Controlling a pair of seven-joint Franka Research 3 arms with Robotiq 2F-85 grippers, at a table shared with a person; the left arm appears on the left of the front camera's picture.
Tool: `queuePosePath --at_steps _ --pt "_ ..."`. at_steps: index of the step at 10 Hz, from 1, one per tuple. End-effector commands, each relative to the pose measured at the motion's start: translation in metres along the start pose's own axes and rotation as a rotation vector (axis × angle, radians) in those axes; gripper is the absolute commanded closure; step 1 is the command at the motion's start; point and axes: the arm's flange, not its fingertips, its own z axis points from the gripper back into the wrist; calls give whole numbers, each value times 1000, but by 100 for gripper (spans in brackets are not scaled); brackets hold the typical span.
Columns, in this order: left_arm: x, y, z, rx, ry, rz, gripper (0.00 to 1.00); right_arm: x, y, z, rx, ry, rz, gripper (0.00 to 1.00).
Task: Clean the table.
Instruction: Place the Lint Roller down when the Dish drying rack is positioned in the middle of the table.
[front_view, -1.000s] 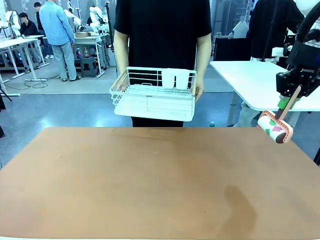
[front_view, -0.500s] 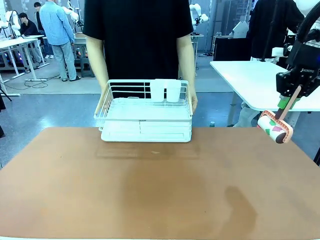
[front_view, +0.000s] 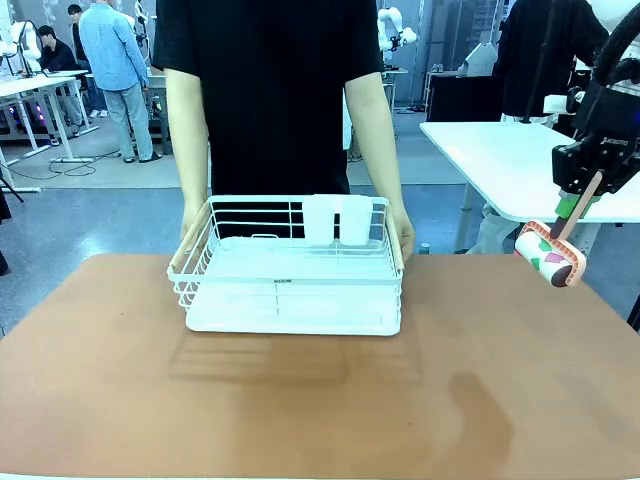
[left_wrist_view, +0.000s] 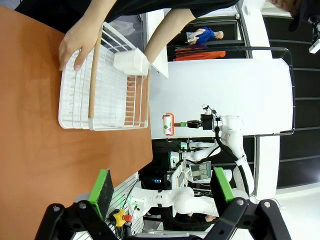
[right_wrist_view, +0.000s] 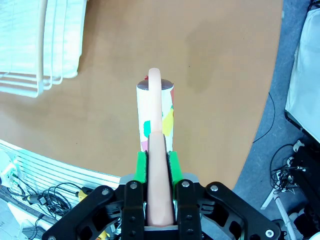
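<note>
Terracotta table (front_view: 120, 400) runs long side-to-side; right gripper (front_view: 578, 207) clamps a lint roller (front_view: 550, 255).

Bright, even light from overhead fills all three views, with no harsh glare on the matte tabletop (front_view: 120, 380). A soft shadow lies under the white rack (front_view: 292, 268). Both wrist views bend straight lines near their edges, and the far background is slightly soft.
</note>
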Motion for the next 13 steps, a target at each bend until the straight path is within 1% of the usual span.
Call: queuePosePath --at_steps 1,13 --pt "-2 -1 3 -16 0 -9 0 2 1 2 5 -3 4 79" --pt "-2 -1 3 -16 0 -9 0 2 1 2 5 -3 4 79"
